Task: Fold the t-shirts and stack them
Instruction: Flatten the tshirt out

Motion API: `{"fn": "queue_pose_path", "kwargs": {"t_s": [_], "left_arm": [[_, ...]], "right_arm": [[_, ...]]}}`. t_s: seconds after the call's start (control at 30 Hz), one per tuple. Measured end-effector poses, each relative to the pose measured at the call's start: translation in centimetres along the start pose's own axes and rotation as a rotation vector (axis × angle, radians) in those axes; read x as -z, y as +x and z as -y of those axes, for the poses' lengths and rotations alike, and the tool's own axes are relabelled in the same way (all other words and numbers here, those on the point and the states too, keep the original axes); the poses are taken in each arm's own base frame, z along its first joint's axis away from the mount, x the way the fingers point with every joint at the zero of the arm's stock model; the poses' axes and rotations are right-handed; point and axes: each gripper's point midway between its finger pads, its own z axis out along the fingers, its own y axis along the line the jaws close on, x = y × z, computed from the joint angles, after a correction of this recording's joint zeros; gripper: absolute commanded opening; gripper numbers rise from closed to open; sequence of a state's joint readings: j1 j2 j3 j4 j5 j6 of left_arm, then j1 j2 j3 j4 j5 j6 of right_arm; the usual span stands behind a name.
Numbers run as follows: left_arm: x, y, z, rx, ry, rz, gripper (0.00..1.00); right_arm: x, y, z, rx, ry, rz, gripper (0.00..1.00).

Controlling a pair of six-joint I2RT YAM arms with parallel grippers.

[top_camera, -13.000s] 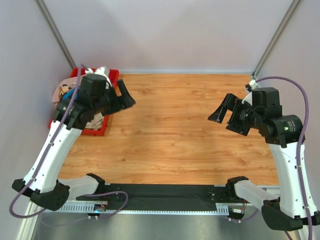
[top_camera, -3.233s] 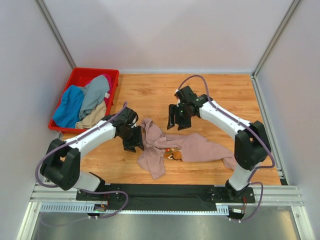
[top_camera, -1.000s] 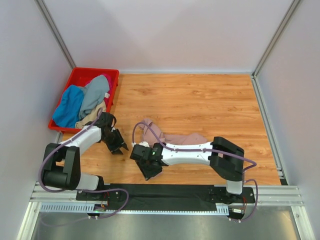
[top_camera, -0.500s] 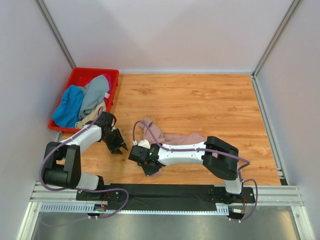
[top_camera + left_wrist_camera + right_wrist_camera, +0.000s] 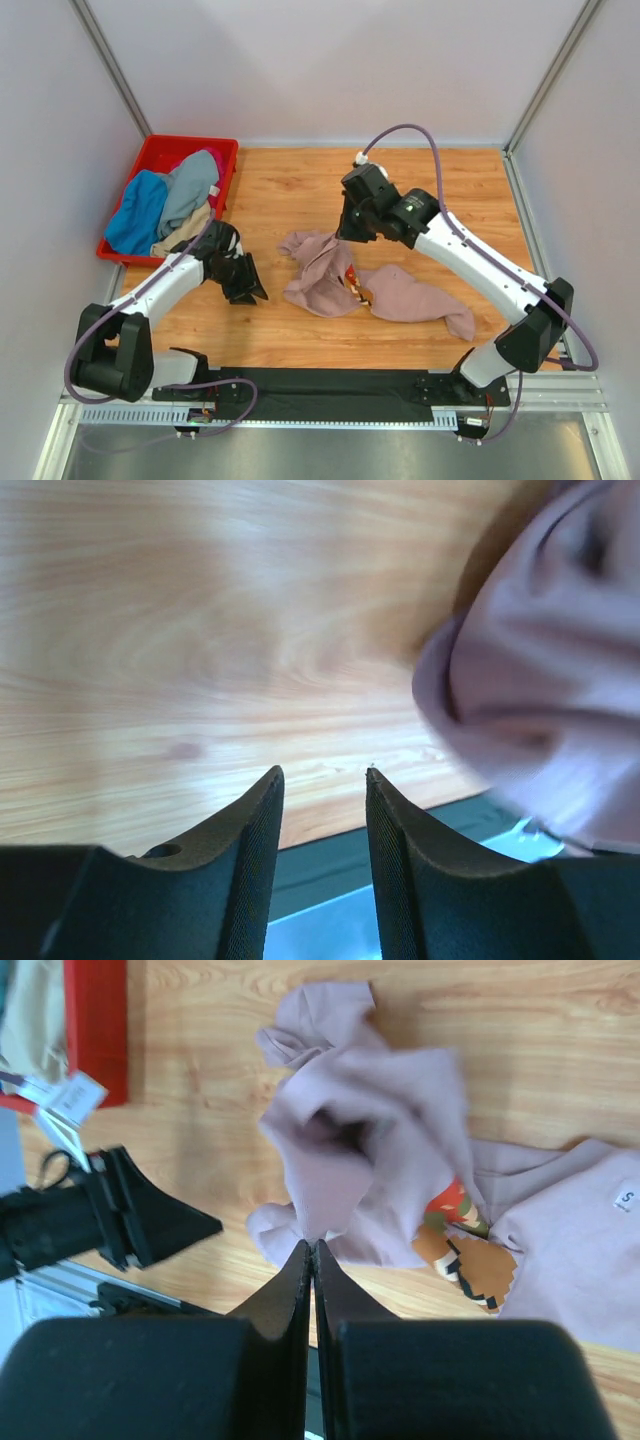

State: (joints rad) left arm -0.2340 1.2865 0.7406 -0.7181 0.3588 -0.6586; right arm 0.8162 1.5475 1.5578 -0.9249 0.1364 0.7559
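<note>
A dusty-pink t-shirt [image 5: 410, 295] lies crumpled in the middle of the table, its brown-orange pixel print [image 5: 358, 289] partly showing. My right gripper [image 5: 343, 235] hovers over the shirt's left part and is shut on a pinched fold of it [image 5: 313, 1243]; cloth hangs from the closed tips. My left gripper [image 5: 248, 288] sits low on the wood just left of the shirt, open, with nothing between its fingers [image 5: 322, 775]. The pink cloth [image 5: 535, 680] fills the right of the left wrist view. Blue [image 5: 138, 215], grey [image 5: 190, 190] and magenta [image 5: 214, 158] t-shirts lie in the crate.
The red plastic crate [image 5: 158, 150] stands at the back left, a beige cloth [image 5: 190, 235] at its near end. The black rail [image 5: 330, 382] runs along the table's near edge. Walls enclose the left, back and right sides.
My right gripper closed on the pink shirt near the front edge, then rose and swung toward the back, dragging the cloth with it. The left gripper came down low and closed partway.
</note>
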Motion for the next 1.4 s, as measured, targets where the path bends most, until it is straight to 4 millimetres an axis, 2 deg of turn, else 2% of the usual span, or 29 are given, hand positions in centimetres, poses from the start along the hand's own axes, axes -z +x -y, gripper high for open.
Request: {"fn": "queue_pose_path", "kwargs": {"t_s": [0.1, 0.23, 0.37, 0.5, 0.57, 0.67, 0.73, 0.77, 0.8, 0.83, 0.87, 0.9, 0.97, 1.03, 1.1, 1.27, 1.33, 1.4], "left_arm": [[-0.2, 0.9, 1.4, -0.057, 0.033, -0.031, 0.46], [-0.7, 1.2, 3.3, -0.084, 0.082, -0.078, 0.48], [0.1, -0.3, 6.1, -0.110, 0.166, -0.065, 0.49], [1.7, -1.9, 9.5, -0.170, 0.277, -0.012, 0.50], [2.7, -2.4, 10.4, -0.199, 0.306, 0.025, 0.52], [4.3, -3.3, 10.3, -0.213, 0.270, 0.113, 0.57], [5.6, -4.3, 9.4, -0.184, 0.224, 0.181, 0.57], [6.2, -5.1, 8.7, -0.156, 0.206, 0.214, 0.57], [6.6, -5.7, 7.8, -0.126, 0.186, 0.239, 0.57], [6.8, -6.3, 6.8, -0.091, 0.163, 0.260, 0.57], [6.9, -7.0, 5.7, -0.055, 0.134, 0.277, 0.57], [6.8, -7.2, 4.9, -0.032, 0.113, 0.280, 0.57], [6.4, -7.0, 4.2, -0.019, 0.097, 0.263, 0.57], [5.5, -6.3, 3.8, -0.019, 0.095, 0.226, 0.57], [4.6, -5.7, 3.4, -0.019, 0.095, 0.187, 0.57], [2.1, -4.5, 1.8, -0.005, 0.055, 0.098, 0.57], [1.2, -4.2, 1.5, 0.003, 0.041, 0.057, 0.57], [0.5, -3.8, 1.2, 0.005, 0.026, 0.026, 0.57]], "right_arm": [[0.9, -1.8, 0.4, -0.032, -0.015, 0.025, 0.00], [0.9, -1.6, 0.8, -0.036, -0.015, -0.006, 0.00], [1.0, -1.2, 0.7, -0.040, -0.028, -0.028, 0.00], [1.2, -0.9, 0.1, -0.052, -0.058, -0.051, 0.00], [1.1, -0.6, -0.3, -0.061, -0.074, -0.069, 0.00], [0.2, -0.2, -1.8, -0.077, -0.116, -0.103, 0.00], [-1.0, 0.7, -3.5, -0.064, -0.145, -0.148, 0.01], [-1.7, 1.5, -4.7, -0.045, -0.157, -0.181, 0.05], [-2.5, 2.3, -6.2, -0.015, -0.174, -0.212, 0.11], [-3.2, 3.2, -7.9, 0.018, -0.195, -0.240, 0.24], [-3.9, 4.1, -9.2, 0.048, -0.202, -0.267, 0.30], [-4.4, 4.9, -10.1, 0.078, -0.209, -0.284, 0.40], [-4.7, 6.2, -10.3, 0.118, -0.210, -0.319, 0.46], [-4.7, 5.8, -8.8, 0.108, -0.185, -0.335, 0.53], [-4.8, 3.9, -6.4, 0.070, -0.156, -0.311, 0.54], [-6.2, -1.6, 3.6, -0.040, 0.007, -0.231, 0.56], [-6.8, -1.9, 6.1, -0.041, 0.056, -0.232, 0.56], [-7.4, -1.3, 7.9, -0.018, 0.086, -0.260, 0.56]]}}
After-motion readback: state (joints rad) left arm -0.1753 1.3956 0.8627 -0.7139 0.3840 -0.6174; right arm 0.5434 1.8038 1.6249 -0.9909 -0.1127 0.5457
